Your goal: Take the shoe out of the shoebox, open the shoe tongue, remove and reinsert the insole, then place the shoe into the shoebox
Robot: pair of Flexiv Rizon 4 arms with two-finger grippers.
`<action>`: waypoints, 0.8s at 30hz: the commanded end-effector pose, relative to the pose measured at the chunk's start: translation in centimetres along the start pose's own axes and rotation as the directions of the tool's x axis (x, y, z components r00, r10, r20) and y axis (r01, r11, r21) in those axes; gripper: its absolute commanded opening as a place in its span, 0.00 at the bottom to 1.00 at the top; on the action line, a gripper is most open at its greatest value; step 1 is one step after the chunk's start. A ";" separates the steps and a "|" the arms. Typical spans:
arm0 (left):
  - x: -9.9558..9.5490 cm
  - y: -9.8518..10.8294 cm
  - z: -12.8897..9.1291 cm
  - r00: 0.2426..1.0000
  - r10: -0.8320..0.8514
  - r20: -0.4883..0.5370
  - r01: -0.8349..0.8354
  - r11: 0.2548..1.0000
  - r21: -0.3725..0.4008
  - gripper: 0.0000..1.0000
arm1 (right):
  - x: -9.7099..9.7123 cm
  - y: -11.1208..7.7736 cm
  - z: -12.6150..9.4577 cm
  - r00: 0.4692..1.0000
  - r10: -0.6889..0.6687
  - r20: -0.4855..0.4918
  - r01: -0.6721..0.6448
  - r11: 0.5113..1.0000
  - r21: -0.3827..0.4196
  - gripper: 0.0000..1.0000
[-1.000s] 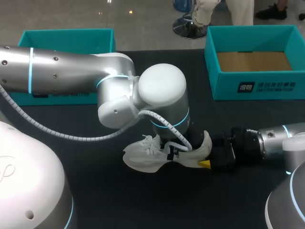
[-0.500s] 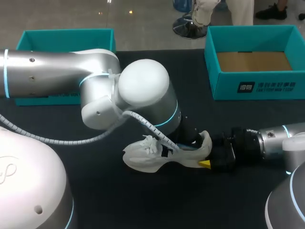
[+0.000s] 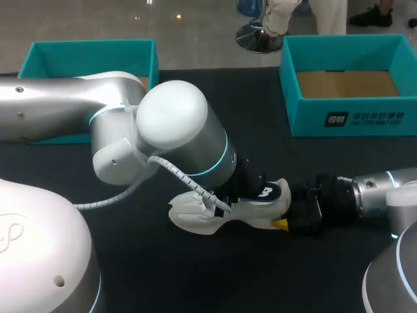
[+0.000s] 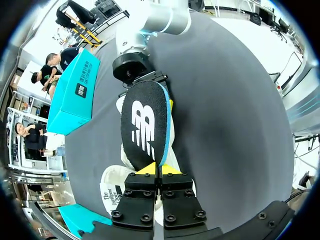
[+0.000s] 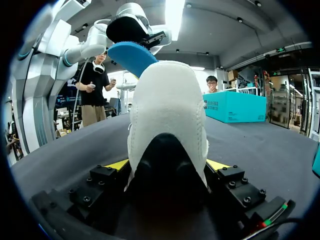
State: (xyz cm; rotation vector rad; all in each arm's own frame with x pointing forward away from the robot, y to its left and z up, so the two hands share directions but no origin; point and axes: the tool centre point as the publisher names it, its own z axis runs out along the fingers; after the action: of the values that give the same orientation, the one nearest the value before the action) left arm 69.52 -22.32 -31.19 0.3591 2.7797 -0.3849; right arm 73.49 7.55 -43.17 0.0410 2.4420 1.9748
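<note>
Black table [image 3: 163, 280] bears white shoe [image 3: 195, 218]; heel is clamped between right gripper [image 5: 167, 164] fingers. Insole [image 4: 145, 125] is pinched at near end by left gripper [image 4: 160, 169], far end at heel. Insole is judged light and floppy; an edge grip is advised. Shoebox [image 3: 306, 124] is well beyond right gripper.

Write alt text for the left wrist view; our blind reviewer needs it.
The left gripper pinches a black insole by its end, over the white shoe. Beyond, the right gripper holds the shoe's far end on a dark table.
</note>
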 end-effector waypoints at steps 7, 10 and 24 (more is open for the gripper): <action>0.6 -1.6 1.0 1.000 0.005 -0.027 -0.006 1.000 -0.005 0.00 | -0.1 -0.4 0.2 1.000 0.002 0.000 -0.002 1.000 0.002 0.00; 0.4 -2.2 1.7 0.999 -0.013 -0.032 0.012 1.000 -0.011 0.00 | -0.1 -0.4 0.2 1.000 0.002 0.000 -0.002 1.000 0.002 0.00; -0.2 -5.5 2.0 0.999 -0.007 -0.035 0.008 1.000 0.023 0.00 | -0.1 -0.4 0.2 1.000 0.002 0.000 -0.002 1.000 0.002 0.00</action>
State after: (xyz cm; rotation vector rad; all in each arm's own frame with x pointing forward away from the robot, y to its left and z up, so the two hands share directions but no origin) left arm 68.73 -27.12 -31.68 0.3637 2.8081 -0.4315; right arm 73.50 7.54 -43.19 0.0411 2.4418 1.9751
